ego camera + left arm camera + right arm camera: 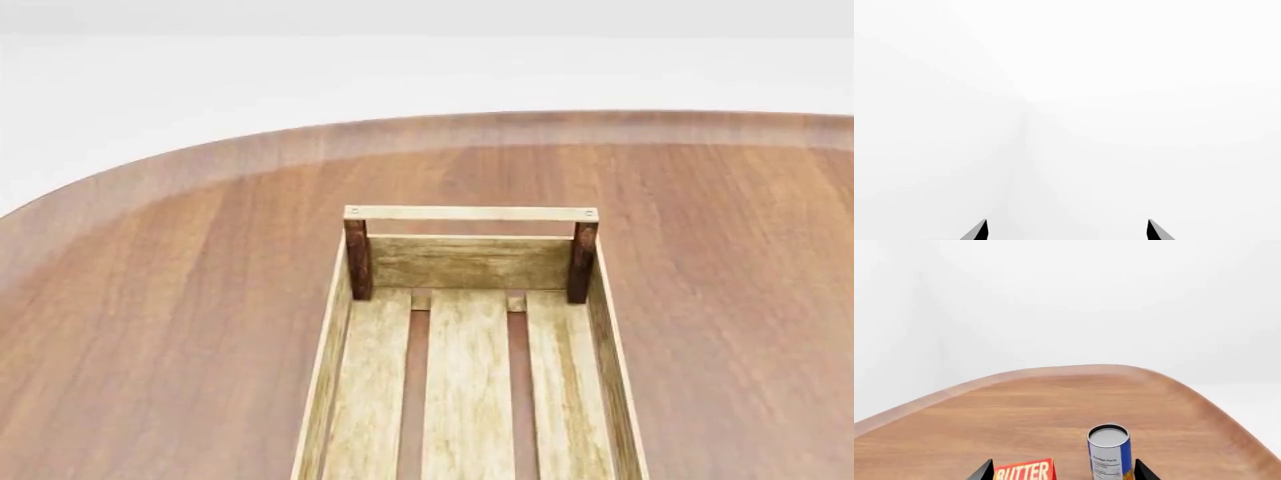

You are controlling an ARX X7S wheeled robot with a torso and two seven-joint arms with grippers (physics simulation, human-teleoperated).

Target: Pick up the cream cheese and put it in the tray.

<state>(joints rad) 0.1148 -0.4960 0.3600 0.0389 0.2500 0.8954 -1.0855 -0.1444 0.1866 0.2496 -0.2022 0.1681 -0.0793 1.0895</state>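
Right now, from the head camera, I see the tray [470, 262] sitting lengthwise on the brown desk [160, 300], its far end wall and two dark corner posts facing me, slatted bottom bare as far as the view reaches; its near end runs out of frame. Neither arm shows in that view. My left wrist camera looks at plain white, with only the left fingers [981, 231] poking in as two dark tips set well apart, nothing between them. On the right wrist camera the right fingers [1143, 472] are likewise spread, and between them I see the top of a red BUTTER box [1025, 471] and, just beside it, an upright blue-and-orange can [1109, 452] on the desk. I cannot find the cream cheese in any view.
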